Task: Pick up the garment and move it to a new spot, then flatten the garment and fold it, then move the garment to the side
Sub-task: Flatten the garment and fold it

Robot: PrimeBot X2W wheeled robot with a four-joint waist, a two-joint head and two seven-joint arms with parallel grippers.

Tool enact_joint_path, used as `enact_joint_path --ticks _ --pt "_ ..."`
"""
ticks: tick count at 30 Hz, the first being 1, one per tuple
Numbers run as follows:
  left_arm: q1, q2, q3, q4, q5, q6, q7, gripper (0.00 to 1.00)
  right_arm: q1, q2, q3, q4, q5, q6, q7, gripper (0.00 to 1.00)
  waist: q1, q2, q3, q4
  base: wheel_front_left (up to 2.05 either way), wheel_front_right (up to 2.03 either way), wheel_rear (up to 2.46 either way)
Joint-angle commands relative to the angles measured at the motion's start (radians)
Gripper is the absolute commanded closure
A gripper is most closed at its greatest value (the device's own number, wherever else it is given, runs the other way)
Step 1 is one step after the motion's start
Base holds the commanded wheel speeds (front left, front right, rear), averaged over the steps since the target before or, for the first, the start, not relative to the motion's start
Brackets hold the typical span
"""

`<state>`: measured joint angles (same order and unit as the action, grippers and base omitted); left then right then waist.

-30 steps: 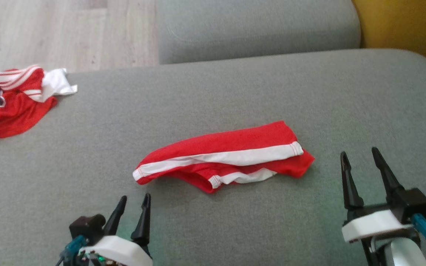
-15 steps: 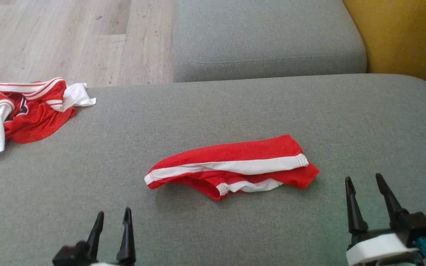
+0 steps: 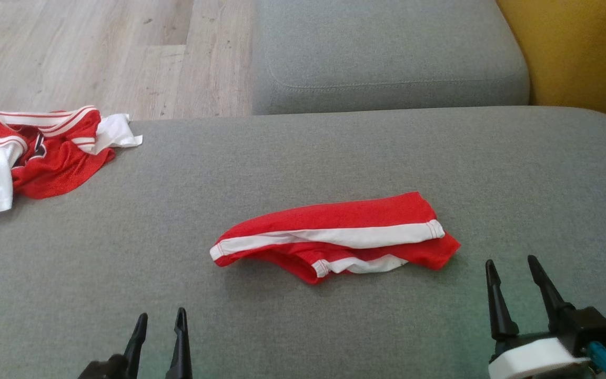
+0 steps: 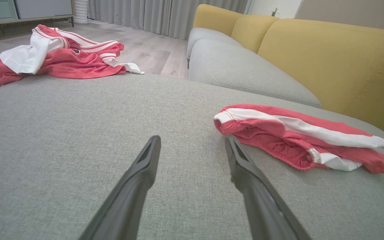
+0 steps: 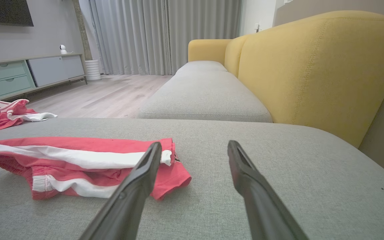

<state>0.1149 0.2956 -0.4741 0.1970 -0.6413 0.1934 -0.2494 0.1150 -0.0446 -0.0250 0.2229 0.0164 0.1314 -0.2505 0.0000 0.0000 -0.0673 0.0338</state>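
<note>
— What do you have at the far left?
— A crumpled red-and-white jersey [image 3: 34,152] lies at the left edge of the grey cushion [image 3: 303,158], well apart from everything else.
— And your left gripper?
— Your left gripper [image 3: 161,313] hovers low at the near edge, fingers spread and holding nothing. The garment's white-trimmed end is ahead and to its right.
— Where is the garment itself?
— The red garment [image 3: 334,237] with white stripes lies folded in a long narrow bundle near the middle of the cushion, between your two grippers.
— And on the right?
— Your right gripper [image 3: 510,260] sits just beside the garment's right end, fingers spread and empty. The yellow backrest [image 3: 582,47] rises at the far right.
</note>
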Motion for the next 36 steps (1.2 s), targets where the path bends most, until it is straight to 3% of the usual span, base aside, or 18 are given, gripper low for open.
enact_joint_path --ticks 1,10,17,25,36 --pt "-0.04 0.0 0.045 -0.02 0.004 -0.002 -0.012 0.0 -0.038 -0.006 0.028 -0.026 0.004 -0.001 -0.007 0.0 0.0 0.0 0.001 0.001 0.0 0.0 0.0" --pt "-0.053 0.0 0.041 -0.016 0.007 -0.004 -0.012 0.0 -0.07 -0.006 0.036 -0.007 -0.012 -0.001 0.02 0.0 0.0 0.0 0.018 0.011 0.0 0.0 0.0" --pt "-0.071 -0.002 0.031 -0.027 0.02 -0.002 -0.012 0.0 -0.194 -0.006 0.056 0.034 -0.02 -0.001 0.182 0.0 0.0 0.0 0.045 0.036 0.0 0.0 0.0" --pt "-0.082 -0.013 0.012 -0.027 0.031 -0.003 -0.01 0.0 -0.316 -0.011 0.068 0.17 -0.04 -0.001 0.346 0.0 0.0 0.0 0.075 0.088 0.0 0.0 0.0" --pt "-0.084 -0.015 0.011 -0.02 0.034 -0.003 -0.011 0.0 -0.381 -0.033 0.06 0.294 -0.016 -0.001 0.364 0.0 0.0 0.0 0.096 0.127 0.0 0.0 0.0"
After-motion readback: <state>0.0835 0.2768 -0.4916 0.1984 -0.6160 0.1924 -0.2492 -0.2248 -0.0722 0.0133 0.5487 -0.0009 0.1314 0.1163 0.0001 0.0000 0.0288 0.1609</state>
